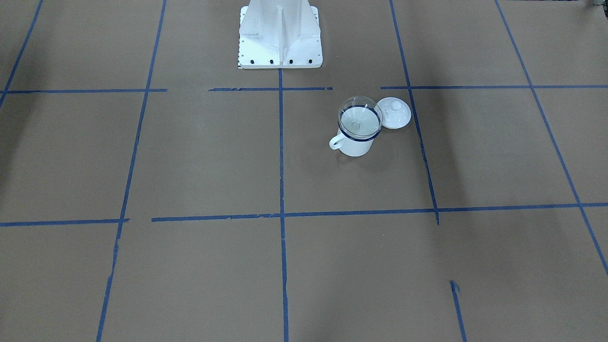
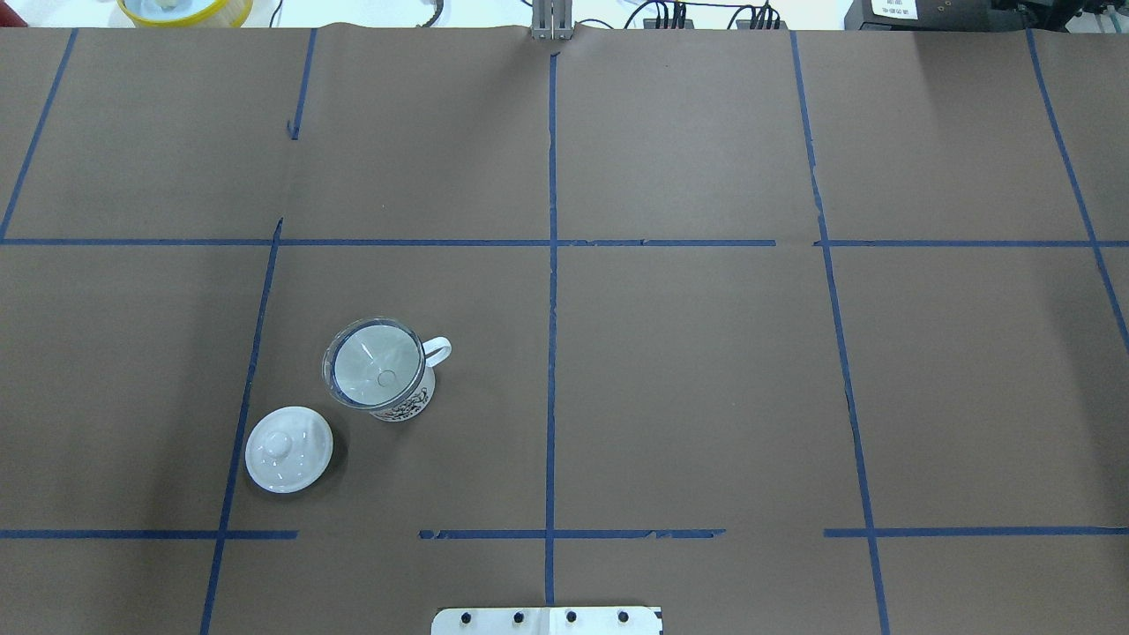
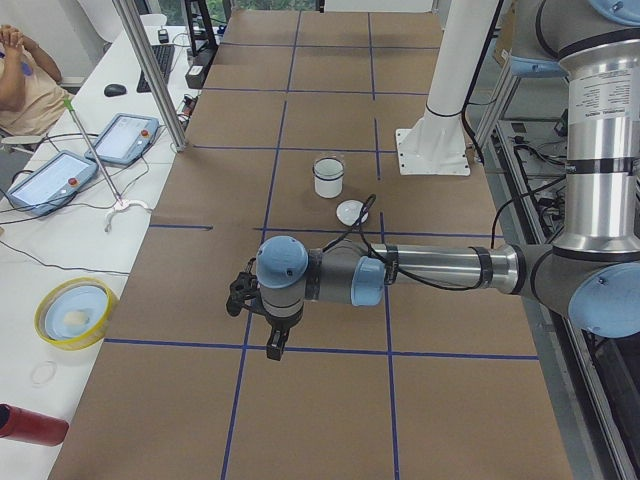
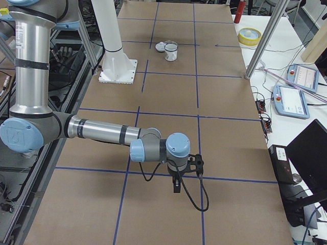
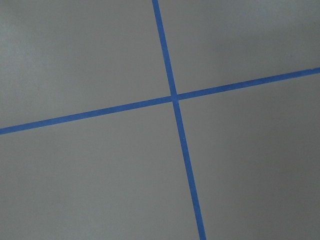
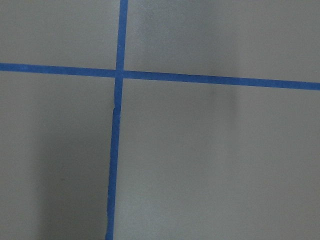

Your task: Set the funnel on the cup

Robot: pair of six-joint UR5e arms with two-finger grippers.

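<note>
The clear funnel [image 1: 359, 119] sits upright in the mouth of the white cup [image 1: 355, 145] with the dark blue rim, spout down inside it. In the overhead view the funnel [image 2: 374, 363] covers the cup [image 2: 407, 405], whose handle points right. The cup also shows far off in the two side views [image 3: 328, 178] [image 4: 170, 51]. My left gripper [image 3: 272, 350] hangs over the table's left end, far from the cup. My right gripper [image 4: 176, 188] hangs over the right end. Both show only in side views, so I cannot tell whether they are open or shut. The wrist views show only paper and tape.
A white round lid with a knob [image 2: 288, 448] lies next to the cup, also in the front view [image 1: 394, 113]. The robot's white base [image 1: 280, 35] stands behind. A yellow bowl [image 3: 75, 312] and teach pendants [image 3: 50, 180] lie on the side bench.
</note>
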